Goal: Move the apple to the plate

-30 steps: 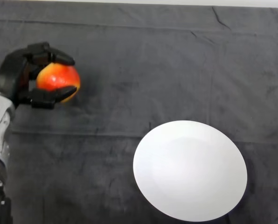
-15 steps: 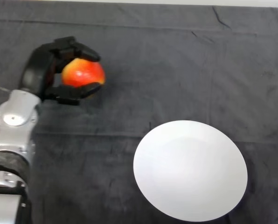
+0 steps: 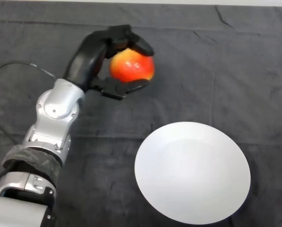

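Robot hand (image 3: pixel 96 56) curls round the apple (image 3: pixel 131 66), probably lifted; it should carry level over the plate (image 3: pixel 193 172) before lowering.

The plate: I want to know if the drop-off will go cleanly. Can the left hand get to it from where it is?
Probably yes. The left hand, shut on the apple, hangs up and left of the plate, with only bare cloth between them.

We see the left hand (image 3: pixel 99 56) clasping the apple (image 3: pixel 131 66) in the upper middle of the frame, with the white plate (image 3: pixel 193 172) at lower right on the dark cloth (image 3: pixel 235 66)
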